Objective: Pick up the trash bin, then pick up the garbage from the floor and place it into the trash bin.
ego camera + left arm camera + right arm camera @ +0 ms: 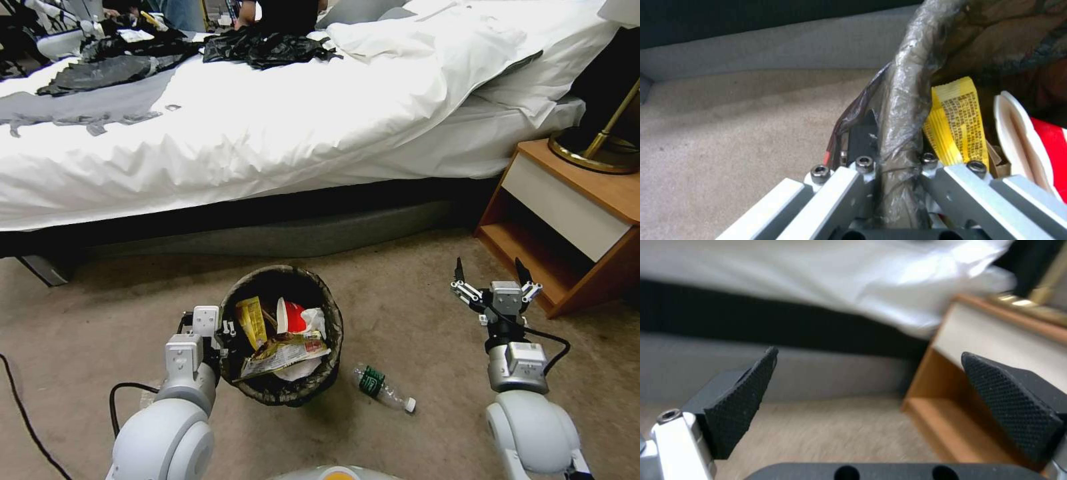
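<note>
Your left gripper (223, 333) had its jaws clamped on the trash bin (283, 393) rim at lower centre; the bin looked light, its bag slippery. The plastic bottle (383, 388) beside it looked light, crushable; take its middle. Your right gripper (497, 283) hung open, right.

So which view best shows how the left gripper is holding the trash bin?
The left wrist view: the left gripper has its jaws shut on the bag-covered rim of the trash bin, one inside, one outside. The head view shows the whole trash bin but hides that contact. The right wrist view faces the nightstand.
</note>
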